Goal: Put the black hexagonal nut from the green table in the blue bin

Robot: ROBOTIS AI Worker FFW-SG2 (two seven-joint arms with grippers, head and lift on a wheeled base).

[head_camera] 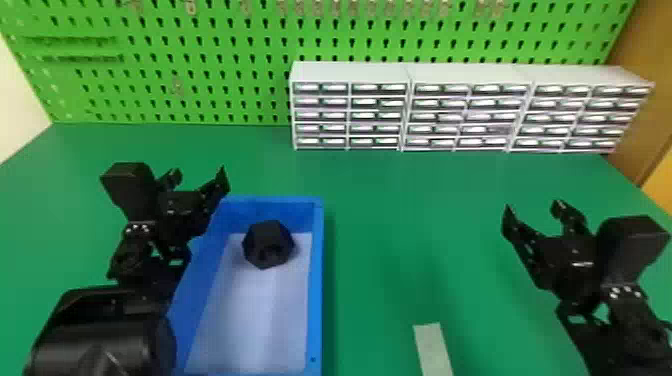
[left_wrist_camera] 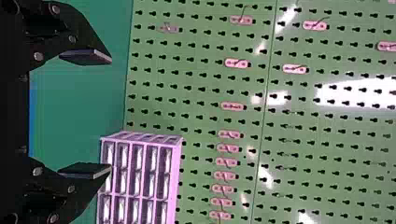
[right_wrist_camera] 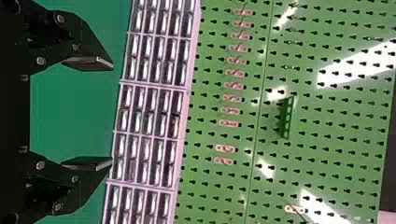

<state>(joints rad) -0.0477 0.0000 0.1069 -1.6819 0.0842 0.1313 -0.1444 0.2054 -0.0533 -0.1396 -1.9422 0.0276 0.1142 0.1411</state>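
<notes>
At the left, the left gripper [head_camera: 199, 174] hangs beside the far left part of the blue bin [head_camera: 318, 280], its two fingers spread wide and gripping nothing. The bin stands on the green table [head_camera: 380, 200], its near left side partly hidden by the black arm. Inside, toward the far end, is the black hexagonal nut [head_camera: 268, 245]; it seems to rest on the pale bottom, though its underside can't be made out. Behind the table rises a green pegboard [head_camera: 200, 90], with a row of white drawer cabinets [head_camera: 350, 72] before it. Farther right, a pale strip [head_camera: 432, 345] lies near the table's front. Last comes the right gripper [head_camera: 532, 206], well apart from the bin, also spread wide and holding nothing.
</notes>
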